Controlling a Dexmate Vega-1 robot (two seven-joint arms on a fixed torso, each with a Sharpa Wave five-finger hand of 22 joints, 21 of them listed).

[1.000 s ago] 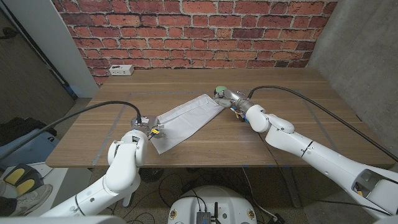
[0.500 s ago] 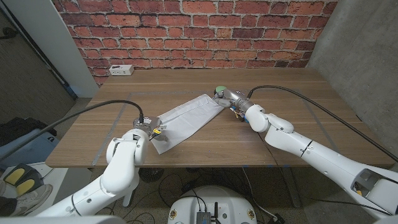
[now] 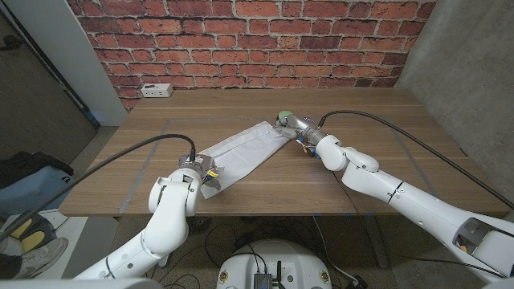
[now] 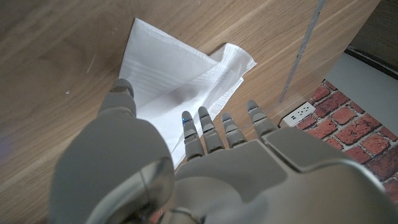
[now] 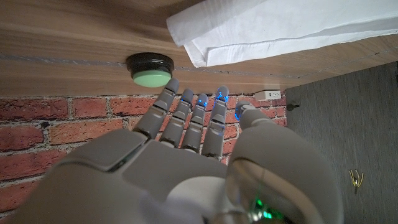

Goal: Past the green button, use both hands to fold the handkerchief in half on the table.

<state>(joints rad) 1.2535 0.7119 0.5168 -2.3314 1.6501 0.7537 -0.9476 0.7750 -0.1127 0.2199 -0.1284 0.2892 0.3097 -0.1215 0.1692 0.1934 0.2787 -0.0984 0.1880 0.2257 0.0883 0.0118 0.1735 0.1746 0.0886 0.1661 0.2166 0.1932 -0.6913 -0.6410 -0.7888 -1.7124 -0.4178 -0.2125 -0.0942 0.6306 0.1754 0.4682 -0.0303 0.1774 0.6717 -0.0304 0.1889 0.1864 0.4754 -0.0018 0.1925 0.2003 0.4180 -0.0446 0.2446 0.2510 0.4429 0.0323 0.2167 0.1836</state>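
Both hands empty | left hand (image 3: 197,172) fingers spread over handkerchief (image 3: 241,152) near corner | right hand (image 3: 295,128) fingers apart beside green button (image 3: 283,117)

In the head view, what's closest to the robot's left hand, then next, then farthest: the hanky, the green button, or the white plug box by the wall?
From the left hand:
1. Handkerchief, right beside it, stretching toward the table's middle.
2. Green button, past the handkerchief's far end, by the right hand.
3. White plug box, at the table's back edge by the brick wall.

Lab-like test room: brick wall (image 3: 241,44), bare wooden table (image 3: 385,108), trailing cables (image 3: 104,152).
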